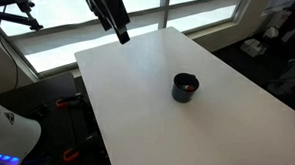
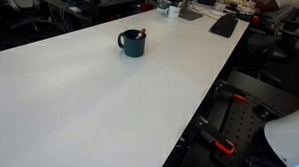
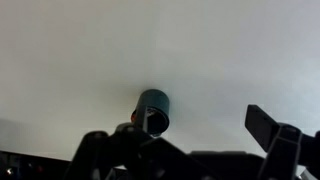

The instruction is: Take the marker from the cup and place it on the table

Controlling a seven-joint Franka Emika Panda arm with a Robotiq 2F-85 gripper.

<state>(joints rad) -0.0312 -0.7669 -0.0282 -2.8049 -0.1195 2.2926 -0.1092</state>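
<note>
The dark teal cup stands upright on the white table, right of its middle. The marker, with red on it, sticks out of the cup's mouth. The cup and the marker's red end also show in the exterior view looking along the table. My gripper hangs high above the table's far edge, well away from the cup. In the wrist view the gripper is open and empty, with the cup below and between the fingers.
The table's edge meets my black stand on one side. A dark keyboard-like object and small clutter lie at the far end. Windows and office chairs stand behind the table.
</note>
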